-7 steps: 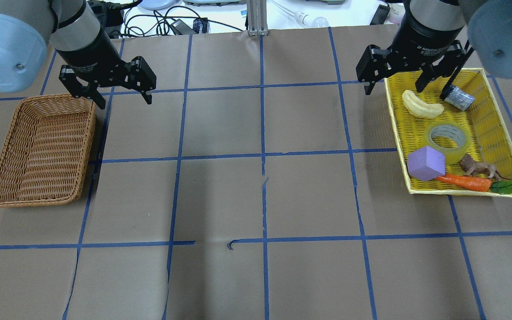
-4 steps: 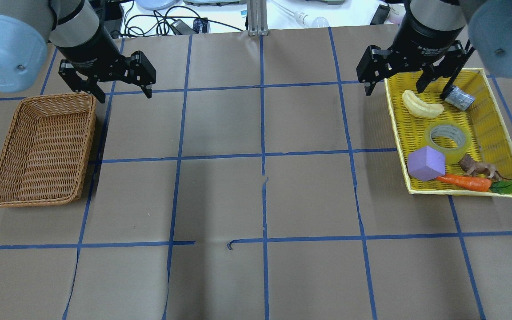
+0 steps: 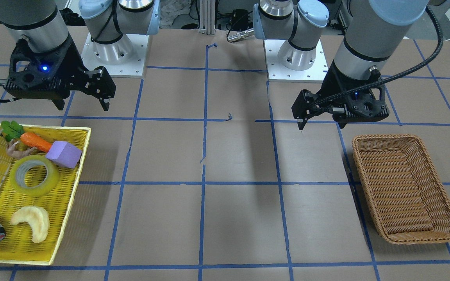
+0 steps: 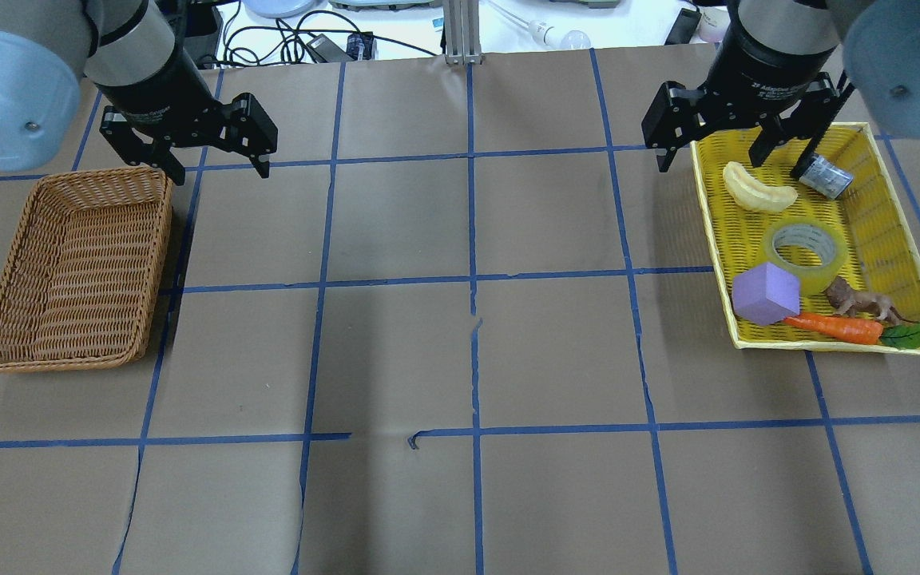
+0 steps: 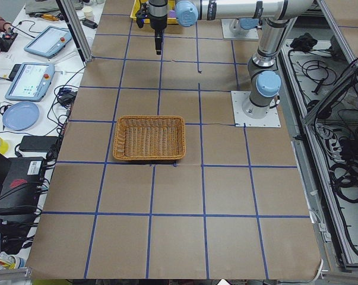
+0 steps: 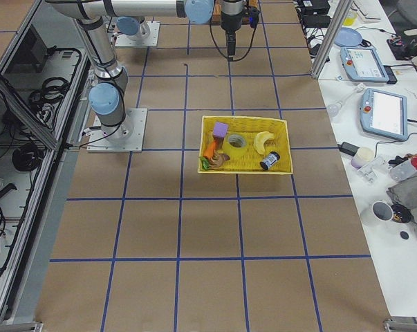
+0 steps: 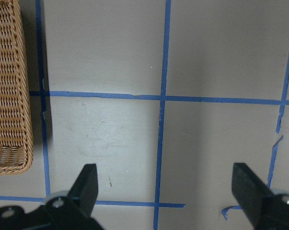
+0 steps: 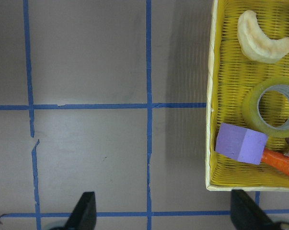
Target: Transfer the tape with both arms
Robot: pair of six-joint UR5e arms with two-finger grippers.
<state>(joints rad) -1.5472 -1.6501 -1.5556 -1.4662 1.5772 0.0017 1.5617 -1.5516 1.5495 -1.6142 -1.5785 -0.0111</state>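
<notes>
The tape (image 4: 805, 255), a yellow translucent roll with a grey-white core, lies flat in the yellow tray (image 4: 711, 231) at the right. It also shows in the front view (image 3: 34, 175) and at the right edge of the right wrist view (image 8: 252, 103). My right gripper (image 4: 707, 162) is open and empty, hanging above the tray's far left corner, short of the tape. My left gripper (image 4: 223, 172) is open and empty, above the far right corner of the wicker basket (image 4: 160, 263). The left wrist view shows open fingers (image 7: 86, 187) over bare table.
The tray also holds a purple block (image 4: 765, 293), a carrot (image 4: 835, 326), a toy lion (image 4: 859, 302), a pale banana shape (image 4: 757, 190) and a small grey cylinder (image 4: 826, 177). The wicker basket holds nothing. Brown paper with blue tape lines covers the table.
My left gripper has moved a little toward the table's far edge, still open. The right gripper has barely shifted. The tape has not moved.
</notes>
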